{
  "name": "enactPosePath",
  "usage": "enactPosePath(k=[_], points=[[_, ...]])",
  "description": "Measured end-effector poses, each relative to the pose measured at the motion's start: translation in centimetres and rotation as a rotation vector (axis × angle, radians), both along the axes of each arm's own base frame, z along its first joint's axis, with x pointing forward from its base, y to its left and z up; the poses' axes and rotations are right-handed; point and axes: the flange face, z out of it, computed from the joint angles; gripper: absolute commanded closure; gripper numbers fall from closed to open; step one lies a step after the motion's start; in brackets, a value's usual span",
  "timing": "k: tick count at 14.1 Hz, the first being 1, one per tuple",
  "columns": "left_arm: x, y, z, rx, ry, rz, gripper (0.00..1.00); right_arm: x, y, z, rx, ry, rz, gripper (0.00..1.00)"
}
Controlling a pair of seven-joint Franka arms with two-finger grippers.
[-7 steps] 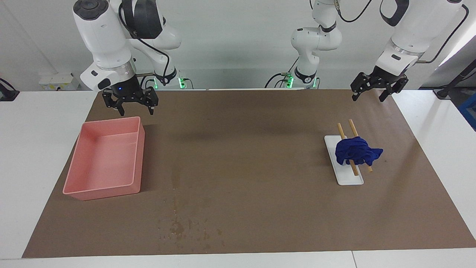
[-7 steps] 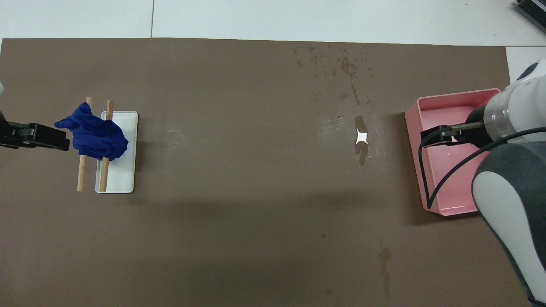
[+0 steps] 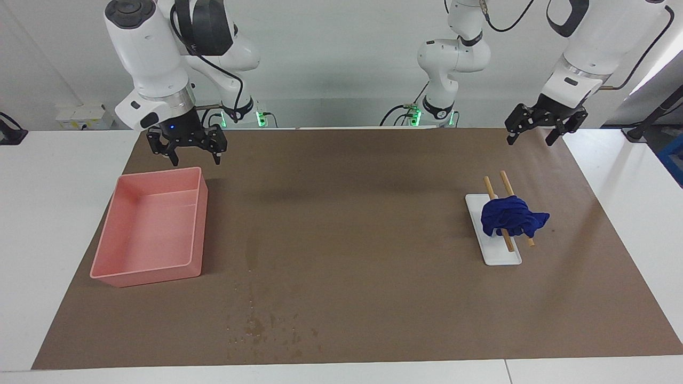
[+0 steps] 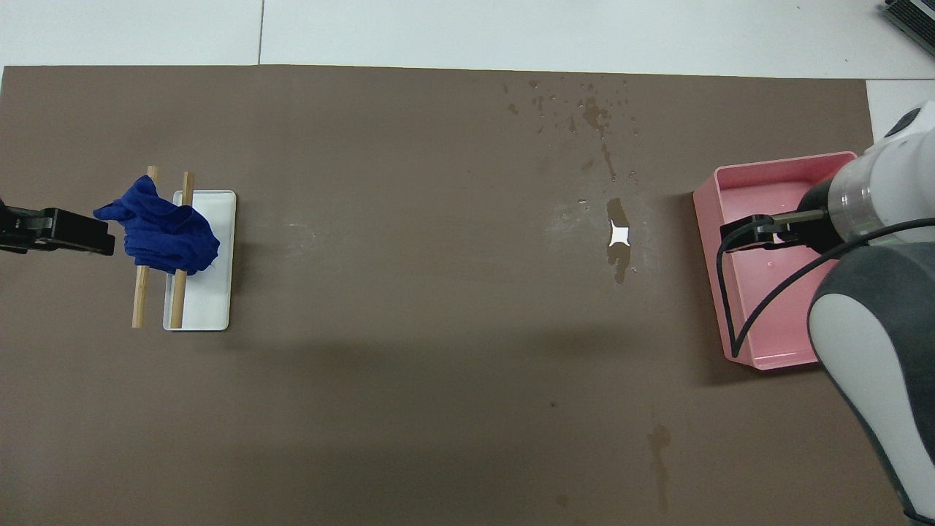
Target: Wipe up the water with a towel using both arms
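Left gripper (image 4: pixel 55 231): cut off by the overhead view's edge; only a black end showing.
Right gripper (image 4: pixel 760 232): mostly hidden in the overhead view under its own arm and cable.
Pink tray (image 4: pixel 760 321): corner toward the right arm's end of the tabletop covered by the arm in the overhead view.
Wooden rods (image 3: pixel 507 237): middle lengths hidden beneath the towel (image 3: pixel 509 216) in both views.
White tray (image 3: pixel 499 256): part under the towel concealed.
Water (image 3: pixel 256 322): smallest speckles too faint to count in the facing view.
Both arms: upper links cut off at the top of the facing view.
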Motion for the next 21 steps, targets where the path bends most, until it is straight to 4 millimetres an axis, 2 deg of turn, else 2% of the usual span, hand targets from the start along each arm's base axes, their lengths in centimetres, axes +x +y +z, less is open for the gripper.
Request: enactPosePath(k=[3, 5, 6, 8, 10, 12, 14, 16, 18, 21], points=[[1.1, 1.7, -0.8, -0.012, -0.065, 0.255, 0.0, 0.0, 0.0, 0.0, 0.0, 0.0, 0.0, 0.0], [1.9, 4.0, -2.9, -0.02, -0.095, 0.403, 0.0, 0.0, 0.0, 0.0, 0.0, -0.001, 0.0, 0.0], [2.5, 5.0, -5.0, -0.024, -0.107, 0.482, 0.0, 0.0, 0.1, 0.2, 0.0, -0.003, 0.001, 0.0], [4.0, 6.1, -10.9, -0.029, -0.123, 0.601, 0.0, -0.2, 0.6, 0.6, 0.001, -0.012, 0.01, 0.0], [5.0, 6.9, -16.4, -0.025, -0.128, 0.648, 0.0, -0.6, 1.6, 1.5, 0.001, -0.029, 0.029, 0.0], [5.4, 7.1, -19.4, -0.027, -0.139, 0.69, 0.0, -1.2, 3.1, 3.0, 0.002, -0.056, 0.056, 0.0], [5.3, 6.8, -20.1, -0.035, -0.152, 0.731, 0.0, -2.1, 4.2, 4.1, -0.002, -0.065, 0.117, 0.0], [5.2, 6.6, -19.9, -0.039, -0.156, 0.742, 0.0, -2.5, 4.0, 4.6, -0.004, -0.064, 0.272, 0.0], [5.1, 6.6, -20.1, -0.046, -0.164, 0.751, 0.0, -2.2, 2.5, 4.5, 0.045, -0.059, 0.326, 0.0], [5.2, 6.6, -20.3, -0.098, -0.18, 0.791, 0.0, -1.9, 0.5, 4.5, 0.135, -0.06, 0.248, 0.0]])
